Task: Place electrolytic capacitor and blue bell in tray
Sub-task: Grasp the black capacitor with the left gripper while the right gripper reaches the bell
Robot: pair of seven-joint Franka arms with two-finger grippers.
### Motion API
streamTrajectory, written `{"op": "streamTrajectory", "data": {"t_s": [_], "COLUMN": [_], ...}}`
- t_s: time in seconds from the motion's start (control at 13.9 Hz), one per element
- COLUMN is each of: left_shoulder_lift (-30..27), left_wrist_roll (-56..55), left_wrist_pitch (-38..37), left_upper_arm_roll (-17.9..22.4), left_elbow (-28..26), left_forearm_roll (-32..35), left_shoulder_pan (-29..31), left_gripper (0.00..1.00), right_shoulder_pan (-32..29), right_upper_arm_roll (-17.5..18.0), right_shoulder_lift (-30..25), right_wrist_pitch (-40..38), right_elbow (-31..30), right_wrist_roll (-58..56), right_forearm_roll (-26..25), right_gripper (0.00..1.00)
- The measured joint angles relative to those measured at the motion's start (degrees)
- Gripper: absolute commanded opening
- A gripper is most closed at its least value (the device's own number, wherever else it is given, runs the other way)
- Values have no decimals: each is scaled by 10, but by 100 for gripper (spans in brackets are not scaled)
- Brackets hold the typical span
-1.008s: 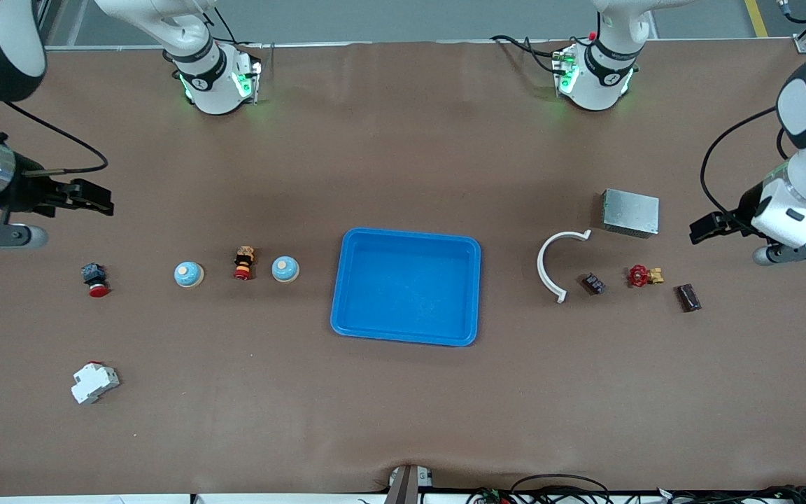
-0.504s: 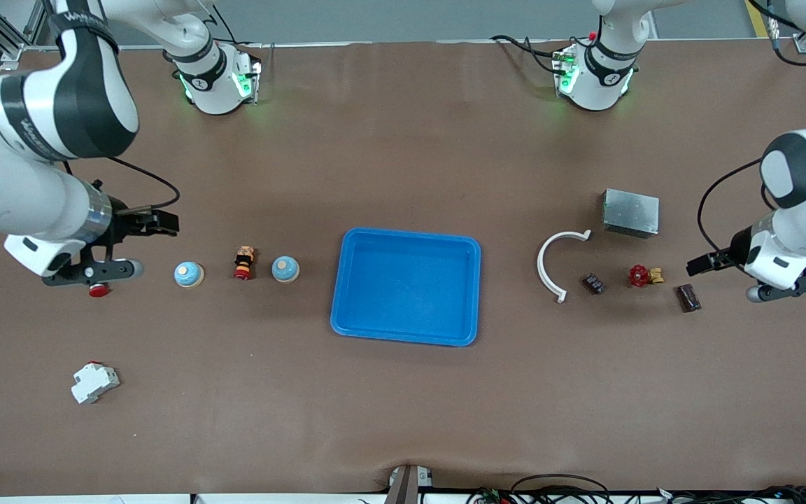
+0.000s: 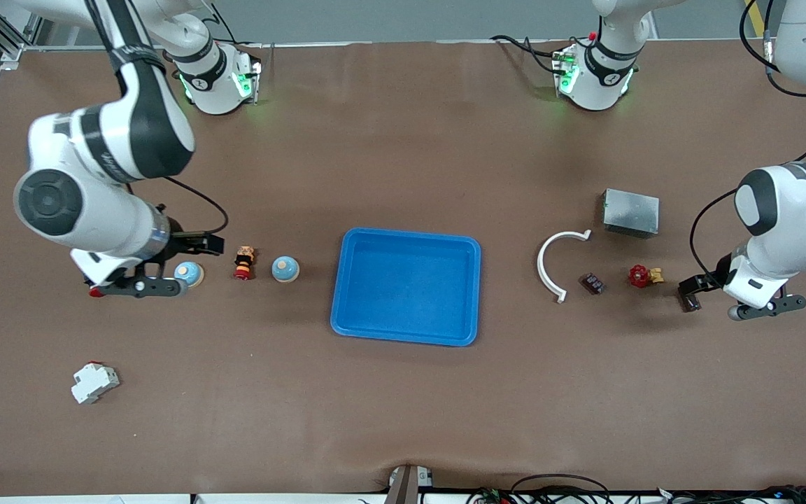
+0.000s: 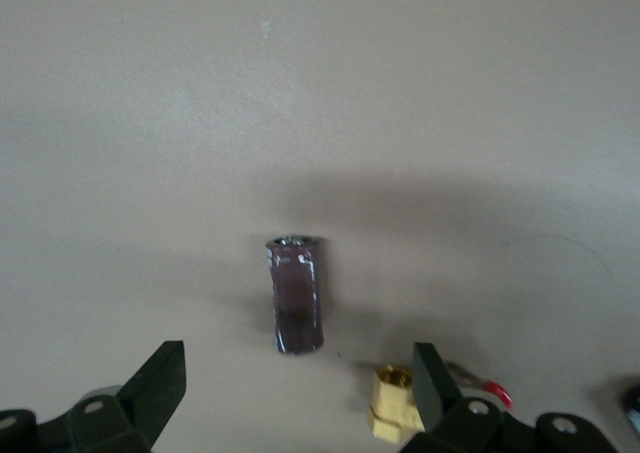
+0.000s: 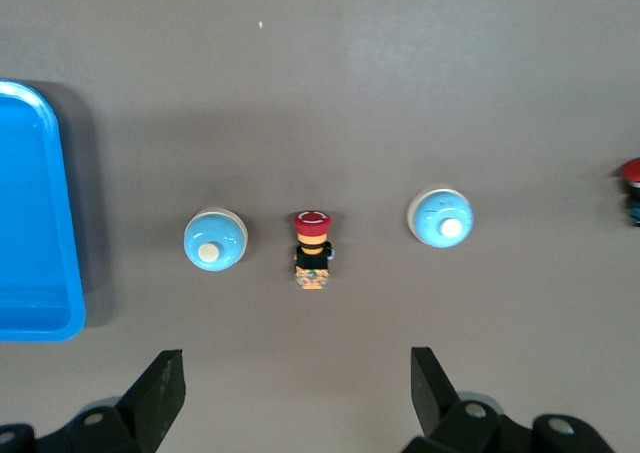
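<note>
The blue tray lies in the middle of the table. Two blue bells stand toward the right arm's end, one beside the tray and one farther from it. My right gripper hangs open over the table beside them, holding nothing. The electrolytic capacitor, a dark cylinder on its side, lies toward the left arm's end. My left gripper hangs open just above it, with nothing between its fingers.
A red-capped emergency button stands between the bells. A brass valve with a red handle lies close to the capacitor. A small dark part, white curved piece, grey metal box and white breaker lie around.
Both arms have swung in from the table's ends. The right gripper now hangs by the bells; the left gripper has come down over the capacitor. Both stayed open.
</note>
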Motion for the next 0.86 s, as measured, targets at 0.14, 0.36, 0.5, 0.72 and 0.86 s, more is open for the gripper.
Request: {"op": "streamTrajectory", "data": {"t_s": [0.14,0.36,0.5,0.72,0.86], "left_shoulder_lift": [18,39,52,62,62], "left_wrist_roll": [0,0,0,0,0], "left_wrist_pitch": [39,89,111,117,119], "left_upper_arm_roll": [0,0,-1,-2,-2], "left_elbow": [-7,-23,-26,-27,-27], "left_forearm_roll": [0,0,0,0,0], "left_shoulder_pan": [7,12,12,12,12], "left_gripper": [95,90,83,61,34], "right_shoulder_pan": [7,14,31,76,98], "right_upper_arm_roll": [0,0,0,1,1], "right_shoulder_lift": [0,-2,-7,-11,-12], "right_wrist_pitch": [36,109,179,272,304], "right_elbow": [-34,-89,-139,-200,-216], "right_wrist_roll": [3,3,19,74,94], "right_forearm_roll": [12,29,32,32,32], "right_gripper": [100,100,100,100,100]}}
